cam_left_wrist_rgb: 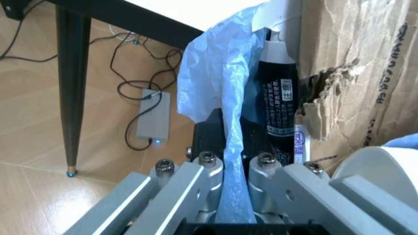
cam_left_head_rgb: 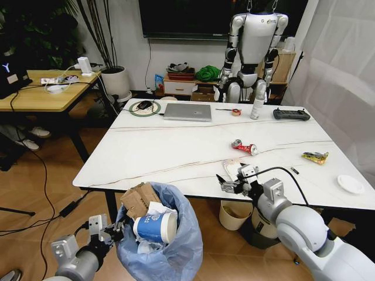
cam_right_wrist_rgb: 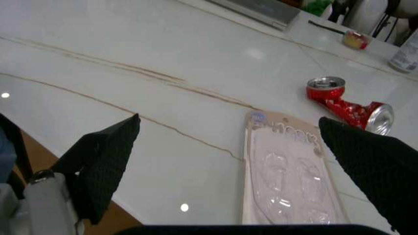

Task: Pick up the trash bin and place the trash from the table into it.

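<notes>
The floor [cam_left_head_rgb: 41, 193] is warm wood-look planking with black cables trailing across it, and a grey power adapter [cam_left_wrist_rgb: 152, 116] lies on it beside a black leg. Against the pale back wall [cam_left_head_rgb: 126, 35] hangs a dark screen [cam_left_head_rgb: 193, 17], with a low cabinet [cam_left_head_rgb: 179, 86] beneath it and a tall plant in a white pot [cam_left_head_rgb: 116, 81] to one side. A wooden-topped desk [cam_left_head_rgb: 41, 93] stands at far left, and a sheer white curtain [cam_left_head_rgb: 345, 70] hangs at right.

Across from me a silver laptop [cam_left_head_rgb: 187, 112] lies closed at the far edge, a black controller [cam_left_head_rgb: 291, 115] to its right. A white dish [cam_left_head_rgb: 350, 184] sits near my right side.
</notes>
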